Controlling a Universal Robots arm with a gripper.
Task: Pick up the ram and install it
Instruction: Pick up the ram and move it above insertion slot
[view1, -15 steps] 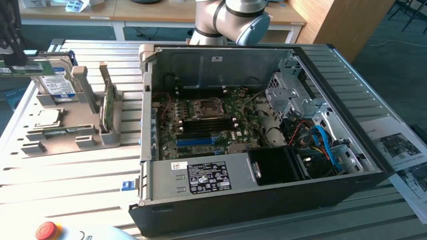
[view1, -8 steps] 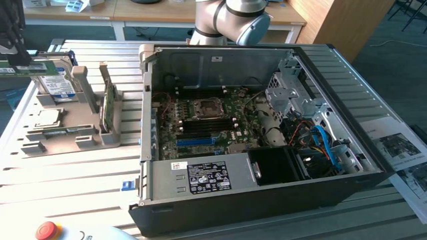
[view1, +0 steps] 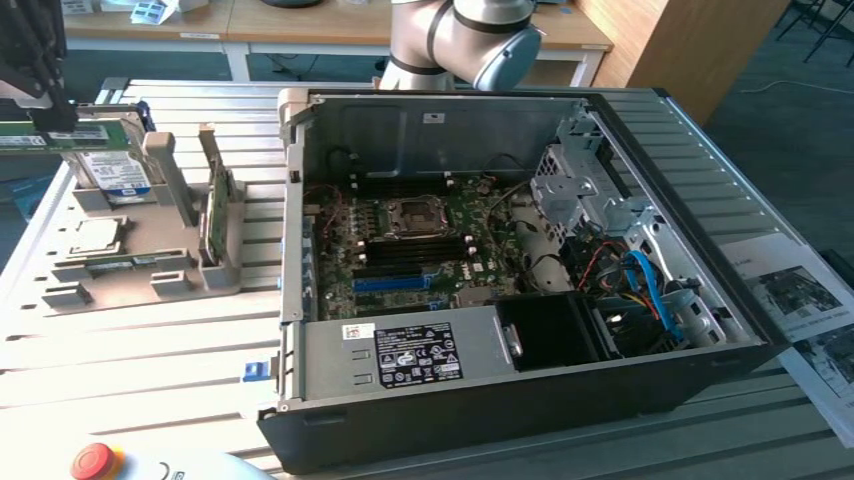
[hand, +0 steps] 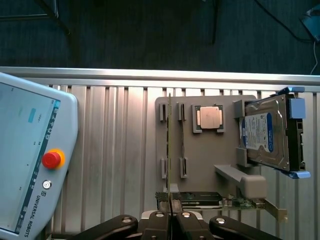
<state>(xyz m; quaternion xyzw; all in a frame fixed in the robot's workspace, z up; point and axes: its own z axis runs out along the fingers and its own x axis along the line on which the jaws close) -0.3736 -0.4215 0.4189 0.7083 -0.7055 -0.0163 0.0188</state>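
Ram (hand: 170, 150) was pinched edge-on in the narrowed gripper (hand: 170, 222), over the grey holder (hand: 210, 150) on the bench (hand: 115, 150), well apart from the open case (view1: 467, 425). We judged pickup done, installation left.

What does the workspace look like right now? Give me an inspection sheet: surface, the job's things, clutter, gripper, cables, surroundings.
Surface: slatted metal table carrying an open computer case and a grey holder tray.
Job's things: ram held in the gripper, clear of the tray; motherboard exposed inside the case.
Clutter: hard drive, processor chip and expansion card on the tray; control tablet with a red button; printed sheets at the exterior view's right.
Gripper: shut on the ram's edge.
Cables: blue cable and thinner wires inside the case.
Surroundings: wooden desks; dark floor.
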